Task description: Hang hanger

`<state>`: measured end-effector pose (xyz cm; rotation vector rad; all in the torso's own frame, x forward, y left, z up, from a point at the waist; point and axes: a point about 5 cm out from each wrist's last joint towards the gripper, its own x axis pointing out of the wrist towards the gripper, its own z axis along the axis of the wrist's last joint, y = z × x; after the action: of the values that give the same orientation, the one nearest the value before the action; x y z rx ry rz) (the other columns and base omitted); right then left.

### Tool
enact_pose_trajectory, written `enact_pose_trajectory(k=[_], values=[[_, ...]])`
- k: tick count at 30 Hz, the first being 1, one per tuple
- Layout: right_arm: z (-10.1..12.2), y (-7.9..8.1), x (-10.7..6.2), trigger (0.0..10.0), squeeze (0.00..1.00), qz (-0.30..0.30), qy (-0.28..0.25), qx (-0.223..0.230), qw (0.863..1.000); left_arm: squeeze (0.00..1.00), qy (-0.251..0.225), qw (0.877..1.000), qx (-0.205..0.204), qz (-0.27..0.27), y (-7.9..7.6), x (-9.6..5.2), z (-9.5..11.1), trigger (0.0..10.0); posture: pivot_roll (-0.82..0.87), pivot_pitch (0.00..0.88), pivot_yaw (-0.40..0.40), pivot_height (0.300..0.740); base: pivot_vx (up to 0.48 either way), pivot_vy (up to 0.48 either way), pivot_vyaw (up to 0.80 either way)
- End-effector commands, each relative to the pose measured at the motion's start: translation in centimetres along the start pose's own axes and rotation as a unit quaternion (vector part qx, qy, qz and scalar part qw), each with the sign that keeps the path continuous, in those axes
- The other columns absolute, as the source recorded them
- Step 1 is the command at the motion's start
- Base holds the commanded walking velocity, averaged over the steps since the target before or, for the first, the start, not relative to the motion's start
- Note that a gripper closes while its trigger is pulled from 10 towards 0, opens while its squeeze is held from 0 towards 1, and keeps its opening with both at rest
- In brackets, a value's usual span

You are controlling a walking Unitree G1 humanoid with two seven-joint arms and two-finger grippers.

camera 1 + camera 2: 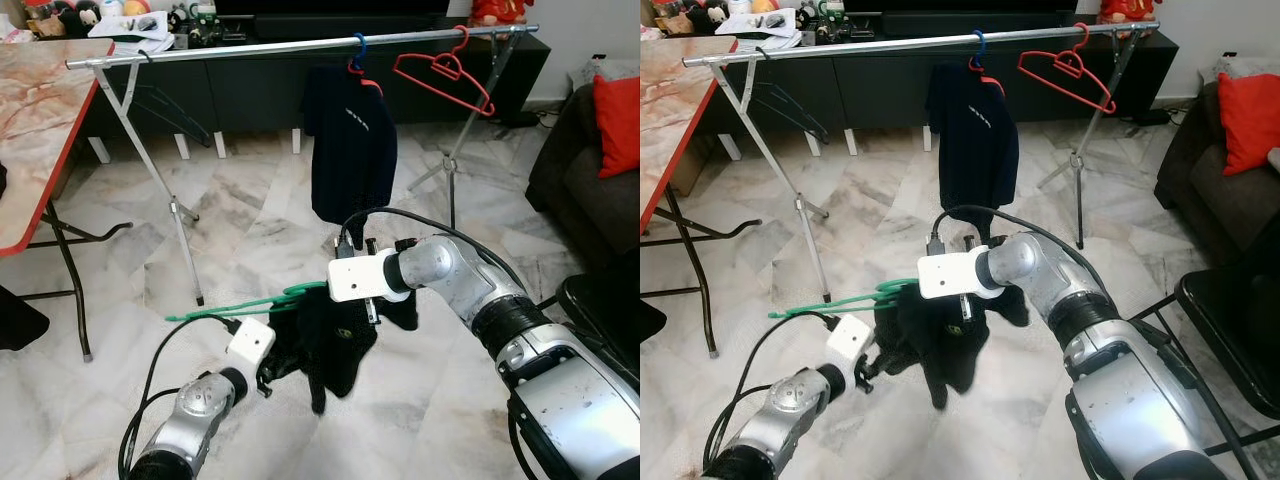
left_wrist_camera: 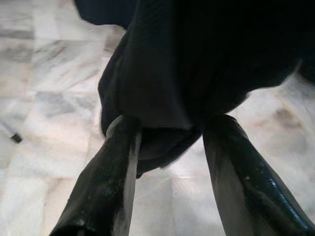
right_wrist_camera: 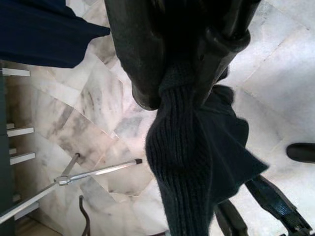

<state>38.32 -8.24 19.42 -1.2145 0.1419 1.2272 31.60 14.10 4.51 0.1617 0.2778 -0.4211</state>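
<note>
left gripper (image 2: 167, 128): low in front, 2 fingers open at black garment (image 1: 335, 335) | right gripper (image 3: 189, 69): clamped on same garment's ribbed edge | green hanger (image 1: 235, 306): in garment, between grippers | clothes rail (image 1: 300, 45): well beyond, carries red hanger (image 1: 445, 72)

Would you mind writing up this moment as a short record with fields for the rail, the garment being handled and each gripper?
Rail: silver clothes rail across the room, above the marble floor
On rail: dark shirt on a blue hanger; bare red hanger
Handled item: black garment on a green hanger, not yet on the rail
Left gripper: fingers around a fold of the garment
Right gripper: shut on the garment's ribbed edge
</note>
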Motion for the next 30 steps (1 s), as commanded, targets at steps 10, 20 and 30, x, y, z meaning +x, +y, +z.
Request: enact_pose_trajectory(k=[10, 20, 30], values=[[1.4, -1.7, -0.9, 0.0, 0.0, -0.031, -0.028, -0.009, 0.999, 0.0, -0.003, 0.999, -0.046, 0.014, -0.1, 0.5, -0.3, 10.0, -0.03, 0.13, -0.04, 0.74, 0.0, 0.0, 0.0], [2.0, -1.9, -0.5, 0.0, 0.0, -0.037, -0.037, -0.011, 0.999, 0.0, 0.012, 0.998, -0.017, -0.064, -1.4, 0.3, -0.9, 10.0, -0.02, 0.114, -0.041, 0.74, 0.0, 0.0, 0.0], [3.0, -2.1, -0.5, 0.0, 0.0, -0.039, -0.06, -0.011, 0.997, 0.0, 0.056, 0.997, -0.035, 0.047, 0.3, 0.6, -1.6, 10.0, -0.03, 0.11, -0.039, 0.74, 0.0, 0.0, 0.0]])
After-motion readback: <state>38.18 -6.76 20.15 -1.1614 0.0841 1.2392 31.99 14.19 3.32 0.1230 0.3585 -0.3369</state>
